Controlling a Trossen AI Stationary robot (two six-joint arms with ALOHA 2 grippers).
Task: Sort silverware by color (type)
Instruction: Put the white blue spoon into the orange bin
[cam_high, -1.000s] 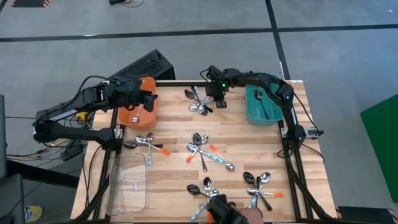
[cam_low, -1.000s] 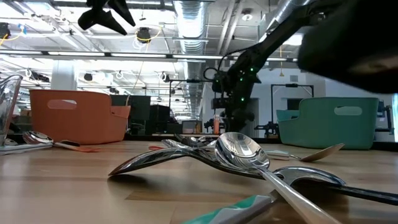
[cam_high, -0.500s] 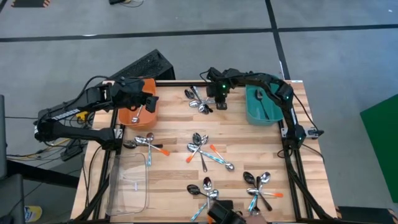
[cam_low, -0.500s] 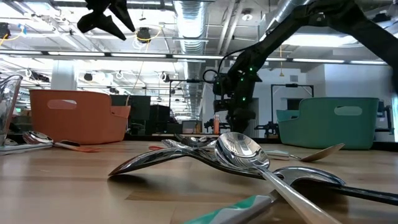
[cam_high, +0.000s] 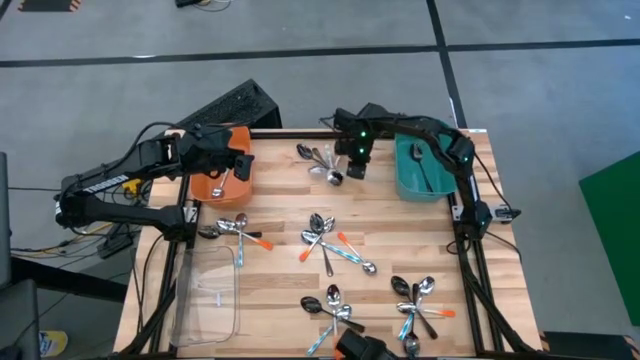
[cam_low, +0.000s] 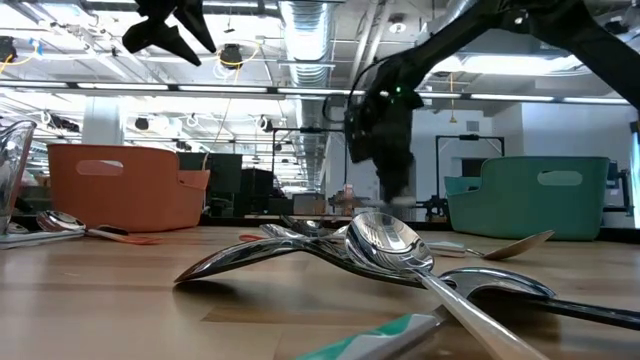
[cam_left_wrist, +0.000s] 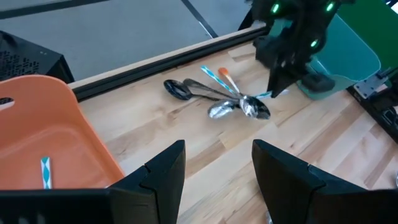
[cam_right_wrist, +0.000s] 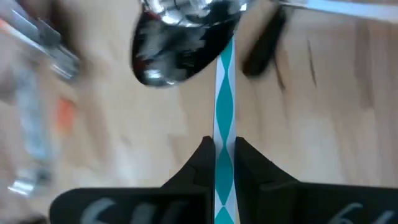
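My right gripper (cam_high: 352, 168) is at the far middle of the table, shut on a spoon with a light-blue handle. The spoon's shiny bowl (cam_high: 336, 177) is on the near side of a pile of spoons (cam_high: 314, 155). The pile lies flat on the wood and also shows in the left wrist view (cam_left_wrist: 205, 93). My left gripper (cam_left_wrist: 217, 168) is open and empty, high above the orange bin (cam_high: 232, 172). A spoon (cam_high: 218, 185) lies in that bin. My right gripper pinches the spoon's light-blue patterned handle (cam_right_wrist: 223, 134) between its two fingertips, which lie across the handle. The fingers come from above, pointing down. The spoon hangs below them with its bowl (cam_right_wrist: 180, 37) lowest, close over the wood. I cannot tell whether the bowl touches the table.
A teal bin (cam_high: 402, 178) with a dark spoon in it stands right of my right gripper. A clear bin (cam_high: 205, 295) stands at the near left. More spoon piles lie at the left (cam_high: 235, 230), the middle (cam_high: 330, 242) and near the near edge (cam_high: 328, 305) (cam_high: 416, 300).
My right gripper has risen from the far pile and gone a little toward the table's right edge, and it has closed. The light-blue-handled spoon is still among the pile's spoons, and its bowl now hangs on the pile's near side.
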